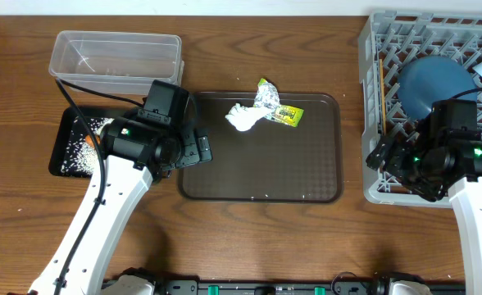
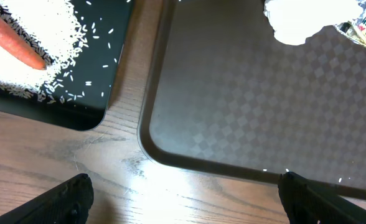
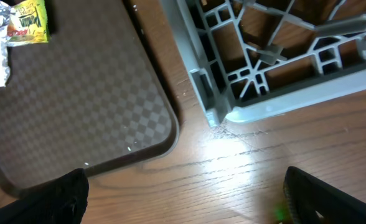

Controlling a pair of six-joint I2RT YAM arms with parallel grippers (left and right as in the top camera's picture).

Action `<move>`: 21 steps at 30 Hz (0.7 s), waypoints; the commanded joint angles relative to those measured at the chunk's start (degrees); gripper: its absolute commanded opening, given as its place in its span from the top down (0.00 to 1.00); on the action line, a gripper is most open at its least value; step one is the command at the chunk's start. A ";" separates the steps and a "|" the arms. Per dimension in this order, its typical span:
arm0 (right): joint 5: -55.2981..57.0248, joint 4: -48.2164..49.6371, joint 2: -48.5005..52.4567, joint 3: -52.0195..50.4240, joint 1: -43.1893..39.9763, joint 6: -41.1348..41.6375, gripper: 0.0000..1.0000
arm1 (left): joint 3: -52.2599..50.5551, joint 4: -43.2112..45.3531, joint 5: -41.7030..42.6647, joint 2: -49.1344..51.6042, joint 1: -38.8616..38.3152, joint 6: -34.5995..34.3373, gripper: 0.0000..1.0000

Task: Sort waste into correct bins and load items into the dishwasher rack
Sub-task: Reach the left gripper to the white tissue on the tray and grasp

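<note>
Both grippers are empty with jaws spread wide. The left gripper hangs over the near-left corner of the brown serving tray, and the right gripper hangs over the near-left corner of the dishwasher rack.

The crumpled white tissue and the silver and yellow-green wrapper touch each other at the tray's far edge. I expect both to be feather-light. The tissue should squash, so I'd pinch its bulkiest fold. The foil looks springy and slick, so a raised crease is the better hold.

The tray floor between my left gripper and them is bare. The clear tub has tall walls, so I'd have to lift over them.
</note>
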 commanded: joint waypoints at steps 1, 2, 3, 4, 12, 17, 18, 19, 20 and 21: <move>2.47 -0.17 -0.46 0.37 -0.68 -0.79 0.01 | -0.07 -0.13 -0.09 0.11 -0.09 -0.52 0.02; 2.47 -0.20 -0.46 0.37 -0.68 -0.79 0.01 | -0.07 -0.13 -0.09 0.11 -0.09 -0.52 0.02; 2.47 -0.17 -0.46 0.37 -0.68 -0.79 0.01 | -0.07 -0.13 -0.09 0.11 -0.09 -0.52 0.02; 2.47 -0.17 -0.46 0.37 -0.68 -0.79 0.01 | -0.07 -0.13 -0.09 0.11 -0.09 -0.52 0.02; 2.45 -0.20 -0.46 0.37 -0.68 -0.79 0.01 | -0.07 0.50 -0.04 0.11 -0.09 -1.75 0.02; 2.45 -0.20 -0.46 0.37 -0.68 -0.79 0.01 | -0.07 -0.11 10.58 0.11 -0.09 -10.40 0.02; 2.45 -0.20 -0.46 0.37 -0.68 -0.79 0.01 | -0.07 0.74 15.02 0.11 -0.09 -11.02 0.02; 2.45 -0.20 -0.46 0.37 -0.68 -0.79 0.01 | -0.07 2.49 19.26 0.13 -0.22 -10.05 0.02; 2.45 -0.20 -0.46 0.37 -0.68 -0.79 0.01 | -0.07 4.68 22.56 0.17 -0.63 -8.22 0.02; 2.45 -0.20 -0.46 0.37 -0.68 -0.79 0.01 | -0.07 7.28 25.81 0.17 -1.22 -6.49 0.02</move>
